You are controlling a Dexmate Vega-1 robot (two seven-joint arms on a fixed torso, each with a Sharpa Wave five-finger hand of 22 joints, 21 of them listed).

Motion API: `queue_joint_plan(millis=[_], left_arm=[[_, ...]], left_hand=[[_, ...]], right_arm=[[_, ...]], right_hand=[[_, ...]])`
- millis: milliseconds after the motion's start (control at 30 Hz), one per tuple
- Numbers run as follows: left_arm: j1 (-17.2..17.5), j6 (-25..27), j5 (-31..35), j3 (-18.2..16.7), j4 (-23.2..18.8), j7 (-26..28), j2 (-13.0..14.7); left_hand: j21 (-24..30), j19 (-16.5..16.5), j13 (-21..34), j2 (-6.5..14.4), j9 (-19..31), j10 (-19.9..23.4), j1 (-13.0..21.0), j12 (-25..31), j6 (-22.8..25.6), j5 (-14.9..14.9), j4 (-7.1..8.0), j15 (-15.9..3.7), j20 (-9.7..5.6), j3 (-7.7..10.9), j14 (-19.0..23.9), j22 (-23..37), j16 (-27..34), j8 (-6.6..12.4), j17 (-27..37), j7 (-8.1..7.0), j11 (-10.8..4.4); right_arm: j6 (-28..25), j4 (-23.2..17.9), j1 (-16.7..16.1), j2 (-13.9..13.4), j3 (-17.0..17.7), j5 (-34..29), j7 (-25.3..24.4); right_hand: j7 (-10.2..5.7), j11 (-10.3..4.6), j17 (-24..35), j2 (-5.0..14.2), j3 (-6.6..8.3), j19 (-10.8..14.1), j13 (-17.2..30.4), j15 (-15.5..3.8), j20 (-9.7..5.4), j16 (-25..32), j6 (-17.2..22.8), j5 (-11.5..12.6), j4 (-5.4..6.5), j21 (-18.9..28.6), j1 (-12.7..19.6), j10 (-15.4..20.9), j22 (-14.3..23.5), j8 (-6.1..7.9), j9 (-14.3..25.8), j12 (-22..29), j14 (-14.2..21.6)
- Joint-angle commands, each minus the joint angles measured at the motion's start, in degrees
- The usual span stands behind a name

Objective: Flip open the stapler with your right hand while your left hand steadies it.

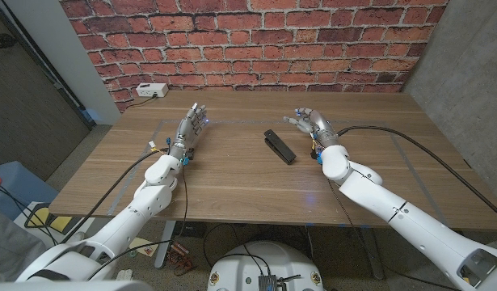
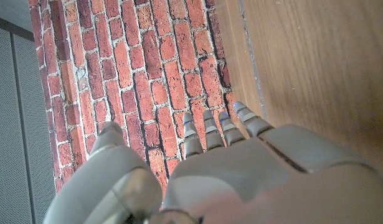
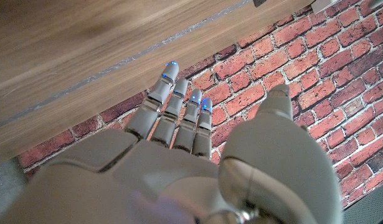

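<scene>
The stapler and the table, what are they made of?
The stapler looks like black plastic or painted metal, smooth and dark with a dull shine; it's too small to tell which. The table looks like wood or wood veneer: brown, matte, with long grain streaks.

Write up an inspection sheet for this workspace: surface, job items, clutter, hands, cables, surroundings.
Surface: wooden table, with thin pale lines marked near its edges.
Job's things: black stapler lies closed near the table's middle, untouched, between the two hands.
Clutter: white box at the far left corner of the table.
Hands: left hand holds nothing, fingers apart, left of the stapler and clear of it. Right hand holds nothing, fingers partly curled, right of the stapler and clear of it.
Cables: black cable crosses the table from the right wrist; thin cable runs along the left forearm.
Surroundings: brick wall behind the table, grey panels on both sides.
</scene>
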Motion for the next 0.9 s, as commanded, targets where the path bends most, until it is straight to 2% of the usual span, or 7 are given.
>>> queue_joint_plan(millis=[33,67,333,600,700,833,900], left_arm=[[0.51,0.16,-0.2,-0.15,-0.36,0.19,0.11],[0.52,0.18,-0.2,-0.13,-0.34,0.15,0.13],[0.48,-0.09,-0.12,-0.11,-0.19,-0.01,0.09],[0.66,0.15,-0.13,-0.13,-0.5,0.1,0.28],[0.73,-0.03,-0.49,-0.27,-0.33,-0.04,0.01],[0.77,-0.27,-0.45,-0.17,-0.14,-0.13,-0.2],[0.83,0.03,-0.28,-0.03,-0.3,-0.16,0.04]], left_hand=[[0.28,-0.09,0.16,0.52,0.24,0.39,0.0,0.1,-0.31,0.06,-0.03,-2.43,-0.26,-0.11,0.45,0.18,0.18,-0.07,0.18,-0.05,0.46],[0.28,-0.1,0.16,0.52,0.23,0.3,0.0,0.06,-0.3,0.05,-0.03,-2.44,-0.26,-0.12,0.44,0.18,0.18,-0.07,0.18,-0.03,0.13],[0.28,-0.12,0.16,0.54,0.23,0.26,-0.03,0.02,-0.29,0.06,-0.05,-2.42,-0.27,-0.16,0.44,0.18,0.18,-0.09,0.18,0.01,0.31],[0.3,-0.1,0.17,0.54,0.23,0.21,-0.07,-0.02,-0.27,0.06,-0.06,-2.41,-0.31,-0.23,0.44,0.18,0.19,-0.1,0.18,0.09,-0.09],[0.3,-0.12,0.17,0.55,0.22,0.36,-0.09,0.03,-0.27,0.06,-0.06,-2.38,-0.3,-0.25,0.41,0.18,0.18,-0.11,0.18,0.03,0.38],[0.29,-0.17,0.17,0.55,0.22,0.38,-0.21,0.02,-0.18,0.06,-0.02,-2.4,-0.27,-0.32,0.42,0.18,0.2,-0.09,0.19,0.1,0.21],[0.3,-0.16,0.18,0.55,0.23,0.42,-0.26,0.02,-0.17,0.06,0.0,-2.4,-0.3,-0.35,0.42,0.18,0.2,-0.09,0.2,0.1,-0.01]], right_arm=[[-2.95,-1.1,0.46,0.42,-1.43,-2.5,0.26],[-3.45,-1.31,0.49,0.48,-1.6,-2.78,0.24],[-5.59,-2.27,0.68,0.69,-2.6,-4.51,0.21],[-8.44,-3.54,1.02,0.75,-3.92,-6.35,0.78],[-8.98,-3.72,1.15,0.8,-4.32,-6.82,0.99],[-10.46,-3.93,1.61,0.98,-5.3,-8.03,1.28],[-11.0,-4.16,1.8,0.95,-5.63,-8.27,1.77]], right_hand=[[0.52,0.4,0.84,0.06,-0.18,0.27,0.58,-6.42,0.43,0.64,-0.22,0.27,0.39,0.07,-0.8,0.89,0.42,0.46,0.24,0.44,0.51],[0.62,0.36,0.97,0.07,-0.19,0.29,0.65,-6.28,0.42,0.73,-0.25,0.28,0.42,0.11,-0.86,0.91,0.46,0.45,0.25,0.47,0.53],[1.35,0.98,2.34,0.17,-0.14,0.7,1.4,-5.98,-0.28,1.73,0.06,0.41,0.37,0.54,-0.89,1.19,0.85,0.69,0.38,0.83,0.71],[1.99,1.32,3.75,0.08,-0.1,2.14,2.18,-5.69,-1.69,2.65,0.28,0.5,0.19,1.42,-0.78,1.6,1.23,0.96,0.61,1.24,0.64],[2.59,1.78,4.43,0.03,-0.11,2.34,2.54,-5.46,-1.98,3.12,0.69,0.53,0.15,1.67,-0.82,1.91,1.4,1.16,0.66,1.47,0.68],[2.92,1.95,4.93,-0.05,-0.14,2.5,2.78,-5.38,-2.14,3.5,1.04,0.55,0.13,1.85,-0.87,2.21,1.52,1.29,0.65,1.65,0.8],[2.99,2.11,5.67,0.04,-0.07,3.41,3.14,-5.27,-2.92,3.99,1.02,0.6,0.08,2.43,-0.83,2.29,1.74,1.28,0.65,1.78,0.79]])
